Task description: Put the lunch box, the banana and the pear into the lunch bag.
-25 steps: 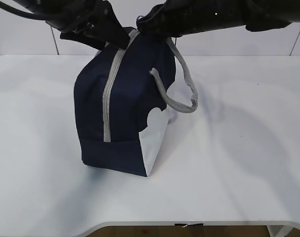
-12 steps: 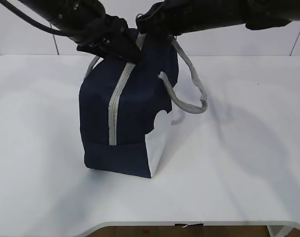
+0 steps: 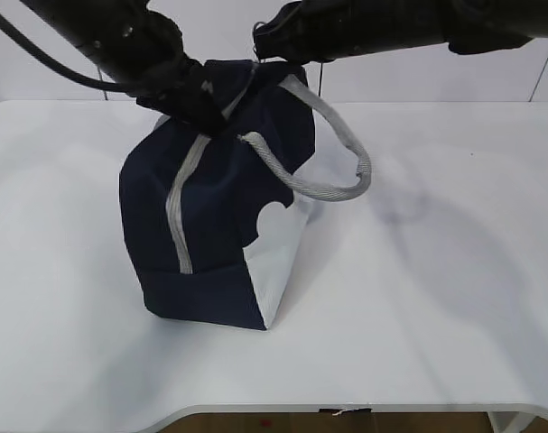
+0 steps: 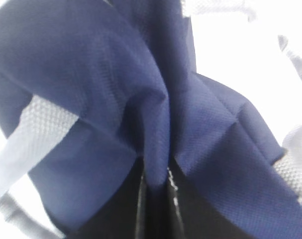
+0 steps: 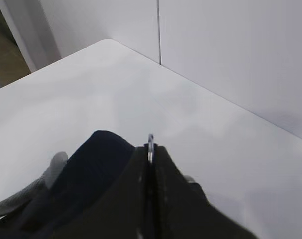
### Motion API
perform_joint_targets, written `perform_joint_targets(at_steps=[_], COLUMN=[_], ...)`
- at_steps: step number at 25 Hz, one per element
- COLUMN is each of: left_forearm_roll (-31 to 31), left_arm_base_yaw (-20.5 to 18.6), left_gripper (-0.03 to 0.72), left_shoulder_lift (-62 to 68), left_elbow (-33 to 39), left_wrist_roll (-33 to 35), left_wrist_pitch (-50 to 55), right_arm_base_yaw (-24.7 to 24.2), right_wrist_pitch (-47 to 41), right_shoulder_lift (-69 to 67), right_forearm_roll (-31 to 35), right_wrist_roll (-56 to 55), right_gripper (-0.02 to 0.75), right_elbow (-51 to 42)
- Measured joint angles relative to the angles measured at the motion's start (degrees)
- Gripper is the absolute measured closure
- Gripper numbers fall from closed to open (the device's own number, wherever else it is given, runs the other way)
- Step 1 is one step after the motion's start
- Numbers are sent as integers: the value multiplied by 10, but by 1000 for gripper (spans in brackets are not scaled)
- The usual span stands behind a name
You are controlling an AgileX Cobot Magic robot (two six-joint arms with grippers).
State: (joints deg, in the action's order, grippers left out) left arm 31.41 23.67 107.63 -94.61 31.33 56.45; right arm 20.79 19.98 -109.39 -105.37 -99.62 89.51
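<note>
The navy lunch bag (image 3: 215, 216) stands on the white table, its grey zipper (image 3: 179, 212) closed down the near face. My left gripper (image 3: 206, 108) is shut on a fold of the bag's fabric (image 4: 158, 149) near the top left. My right gripper (image 3: 260, 41) is shut on the zipper's ring pull (image 5: 150, 142) at the top of the bag. A grey rope handle (image 3: 332, 171) hangs to the right. The lunch box, banana and pear are out of view.
The white table (image 3: 436, 271) spreads around the bag, with its front edge near the bottom of the exterior view. A white wall with a vertical seam (image 5: 158, 30) stands behind.
The bag has tilted and shifted left at its base; my left gripper moved down along the top fabric. The rope handle swung outward. The right gripper stayed in place.
</note>
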Motion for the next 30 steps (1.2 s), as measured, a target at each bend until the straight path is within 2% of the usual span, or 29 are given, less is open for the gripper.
perform_joint_targets(at_steps=[3,11,14,23,30], left_forearm_roll=[-26,-49,-53,-53,-36], left_arm_base_yaw=[0,0,-1,-4,-38], left_gripper=[651,673,678,678,678], left_shoulder_lift=[0,0,0,1,1], left_elbow=[-2,-53,-62,-63,-63], left_wrist_roll=[20,136,160,171,172], left_wrist_pitch=[9,79,98,121,121], right_arm_base_yaw=[0,0,0,0,-16], right_wrist_pitch=[-16,-61,-72,-102,-98], right_shoulder_lift=[0,0,0,-34,-62], right_forearm_roll=[0,0,0,0,2], right_wrist_roll=[0,0,0,-1,-21], right_gripper=[732,732,732,732,732], right_elbow=[1,1,1,1,2])
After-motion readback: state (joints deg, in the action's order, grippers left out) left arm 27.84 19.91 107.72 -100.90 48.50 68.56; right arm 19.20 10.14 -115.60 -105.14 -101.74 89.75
